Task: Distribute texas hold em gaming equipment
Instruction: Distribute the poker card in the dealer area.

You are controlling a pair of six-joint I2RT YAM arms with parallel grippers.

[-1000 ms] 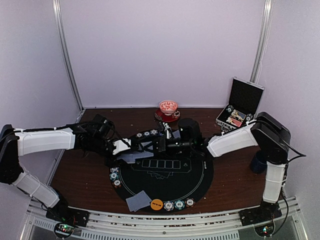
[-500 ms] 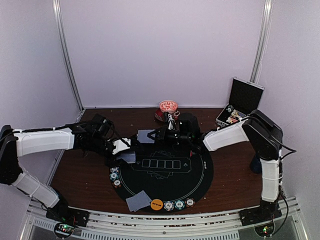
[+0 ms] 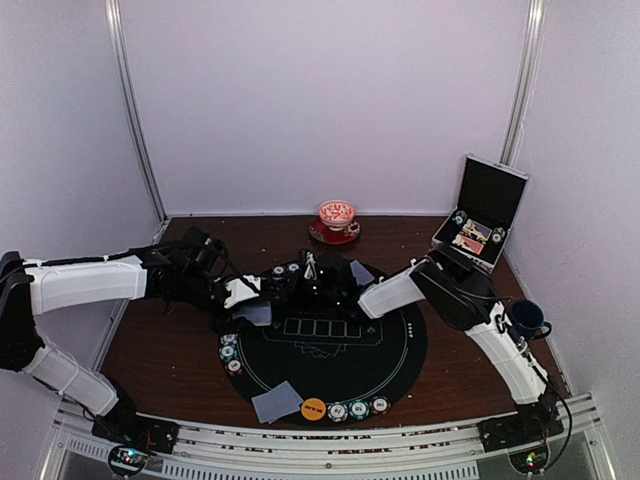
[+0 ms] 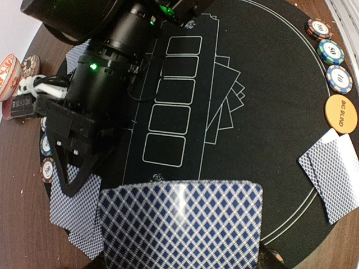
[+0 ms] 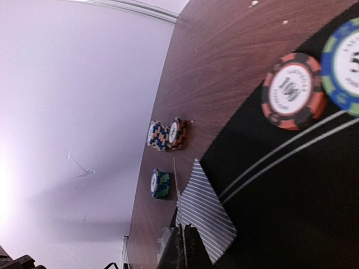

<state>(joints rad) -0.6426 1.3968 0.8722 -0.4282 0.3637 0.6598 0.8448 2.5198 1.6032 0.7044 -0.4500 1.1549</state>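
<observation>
Left fingers (image 3: 250, 299) clasp a deck (image 4: 179, 227) whose glossy top card shows a blue diamond lattice and rounded corners, held low over the left rim of the round black mat (image 3: 390, 350), a matte disc printed with thin white lines and five rounded rectangles; right fingers (image 5: 180, 253) are pressed together on the edge of a single thin card (image 5: 205, 218), its back finely striped in that blurred view, at the mat's far-left rim where black meets the brown wooden counter (image 3: 165, 350). Whether that card lies flat cannot be told. A red-and-black chip (image 5: 289, 89) with a striped edge lies flat near it on the mat. At the near rim an orange disc (image 4: 341, 115) printed BIG BLIND sits between a row of chips (image 4: 331, 51) and two overlapping cards (image 4: 331, 176)
</observation>
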